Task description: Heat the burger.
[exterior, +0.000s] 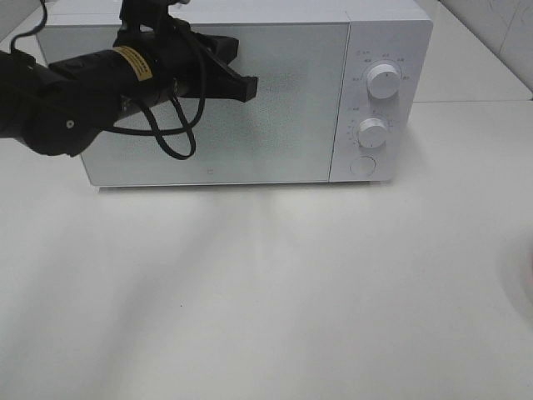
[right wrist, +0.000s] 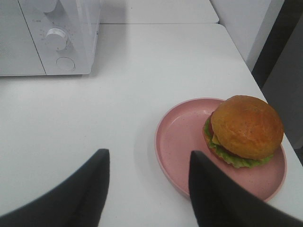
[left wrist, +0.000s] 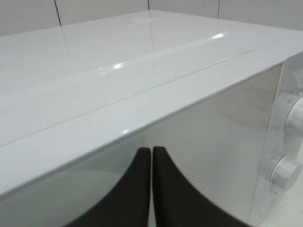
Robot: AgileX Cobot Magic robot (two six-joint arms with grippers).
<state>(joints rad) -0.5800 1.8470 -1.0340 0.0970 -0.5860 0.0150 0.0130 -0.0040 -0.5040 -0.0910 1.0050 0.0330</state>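
Observation:
The burger (right wrist: 244, 130), with a golden-brown bun and green lettuce, sits on a round pink plate (right wrist: 182, 137) on the white table; only the right wrist view shows it. My right gripper (right wrist: 147, 153) is open and empty, hovering just short of the plate. The white microwave (exterior: 250, 100) stands at the back with its door closed. My left gripper (exterior: 247, 86) is shut and empty, held in front of the upper part of the door; the left wrist view shows its closed fingers (left wrist: 142, 189) below the microwave's top edge (left wrist: 142, 109).
Two knobs (exterior: 382, 80) (exterior: 372, 132) and a round button (exterior: 362, 166) are on the microwave's right panel. The right table edge (right wrist: 255, 80) runs close behind the plate. A sliver of the pink plate (exterior: 530, 267) shows at the right edge of the exterior view.

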